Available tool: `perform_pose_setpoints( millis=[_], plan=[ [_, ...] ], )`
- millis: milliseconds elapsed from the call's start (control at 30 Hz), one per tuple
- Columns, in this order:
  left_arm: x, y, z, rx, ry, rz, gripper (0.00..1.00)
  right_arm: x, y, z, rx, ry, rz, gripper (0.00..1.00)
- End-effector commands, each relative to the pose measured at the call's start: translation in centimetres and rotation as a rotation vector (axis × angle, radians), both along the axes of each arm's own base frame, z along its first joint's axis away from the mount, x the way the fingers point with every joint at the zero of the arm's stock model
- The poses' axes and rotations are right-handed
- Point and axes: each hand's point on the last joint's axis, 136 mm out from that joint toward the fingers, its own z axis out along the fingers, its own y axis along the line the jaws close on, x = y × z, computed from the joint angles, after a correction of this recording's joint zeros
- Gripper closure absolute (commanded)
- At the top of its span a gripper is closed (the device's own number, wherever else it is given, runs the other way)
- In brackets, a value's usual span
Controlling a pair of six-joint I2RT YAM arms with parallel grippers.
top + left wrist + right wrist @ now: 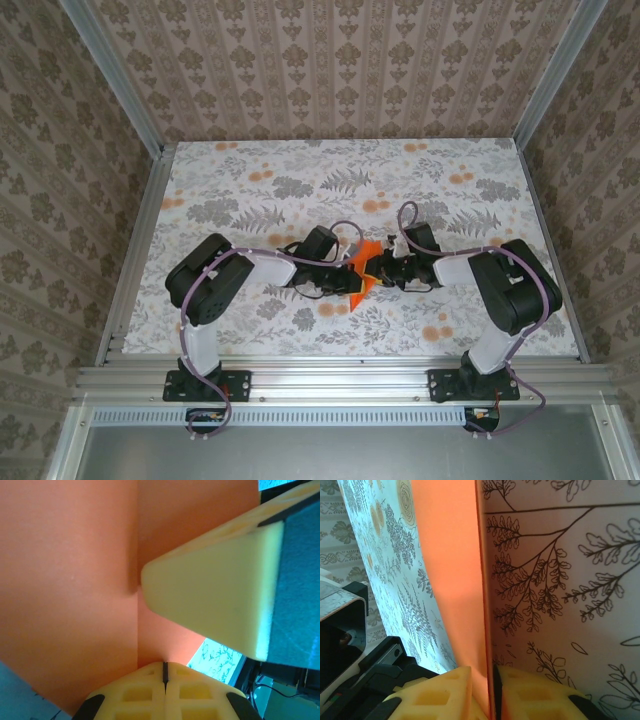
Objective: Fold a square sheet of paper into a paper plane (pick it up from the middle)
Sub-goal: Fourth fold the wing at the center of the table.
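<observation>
The square sheet of paper [361,289] is standing creased over the middle of the table [250,190]; the left gripper [165,667] is pinching it, fingers pressed together; the right gripper [487,674], reaching from the table's right side, has its parted fingers on either side of its folded edge
</observation>
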Motion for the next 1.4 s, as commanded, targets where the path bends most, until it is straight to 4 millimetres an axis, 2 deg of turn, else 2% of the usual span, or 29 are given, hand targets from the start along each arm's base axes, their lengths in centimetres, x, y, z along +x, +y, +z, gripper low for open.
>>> perform_pose_setpoints(
  millis=[0, 300, 533, 833, 1300, 1367],
  plan=[
    [0.1, 1.0, 0.8, 0.024, -0.033, 0.017, 0.98, 0.1, 0.4, 0.1, 0.004, -0.006, 0.02, 0.79],
    [1.6, 3.1, 2.2, 0.104, -0.152, 0.078, 0.94, 0.1, 0.4, 0.0, 0.004, -0.001, 0.02, 0.75],
    [2.6, 3.4, 1.1, 0.173, -0.156, 0.098, 0.95, 0.2, 0.4, 0.3, 0.011, -0.006, 0.019, 0.72],
    [1.8, 2.8, -1.0, 0.203, -0.108, 0.067, 0.98, 0.2, 1.0, 0.9, 0.032, -0.018, 0.033, 0.66],
    [0.6, 2.1, -0.9, 0.151, -0.082, 0.038, 1.0, 0.4, 2.2, 0.7, 0.018, -0.018, 0.063, 0.66],
    [0.6, 2.0, -0.7, 0.145, -0.085, 0.035, 1.0, 0.4, 2.2, 0.5, 0.011, -0.013, 0.064, 0.69]
  ],
)
